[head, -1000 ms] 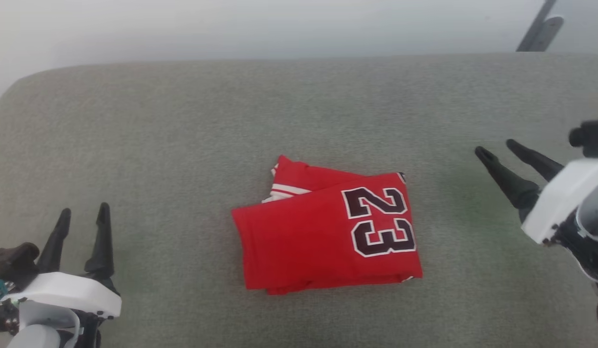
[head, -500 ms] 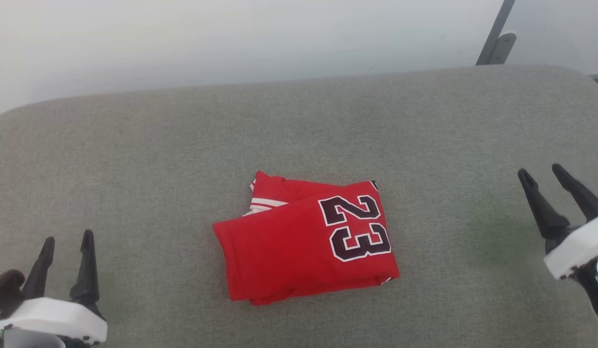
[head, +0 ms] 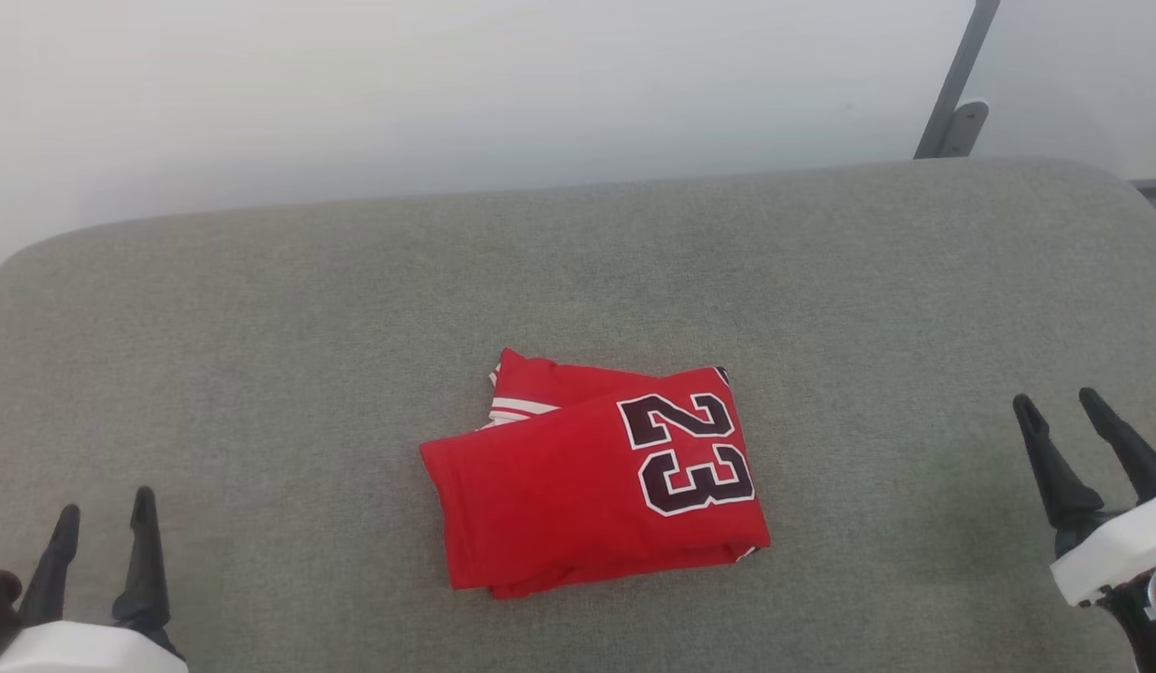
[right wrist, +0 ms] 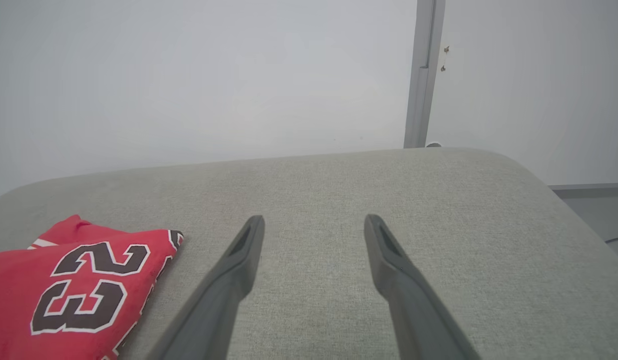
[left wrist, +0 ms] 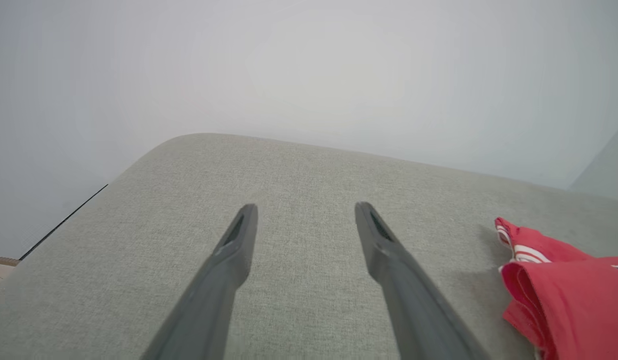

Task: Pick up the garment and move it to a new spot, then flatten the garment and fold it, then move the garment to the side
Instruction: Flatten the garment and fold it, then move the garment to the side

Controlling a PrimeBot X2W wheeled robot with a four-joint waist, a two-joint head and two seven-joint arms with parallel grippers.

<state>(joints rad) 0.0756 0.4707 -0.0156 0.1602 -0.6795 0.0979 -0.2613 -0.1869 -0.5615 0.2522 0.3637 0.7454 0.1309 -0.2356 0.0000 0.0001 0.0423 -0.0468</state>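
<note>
Our left gripper [head: 107, 505] and right gripper [head: 1054, 400] gape wide, empty; the garment [head: 578, 486] lies between them, soft and light. We'd pinch a layered edge.

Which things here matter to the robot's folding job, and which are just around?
Job: folded red jersey; left tool and right tool, both open, apart from it.
Just around: grey cushioned surface; metal post; pale wall.

The shirt [head: 578, 486] lay on the cushion [head: 353, 308]. My left gripper [head: 107, 500] sat well left of it, my right gripper [head: 1055, 396] well right.
</note>
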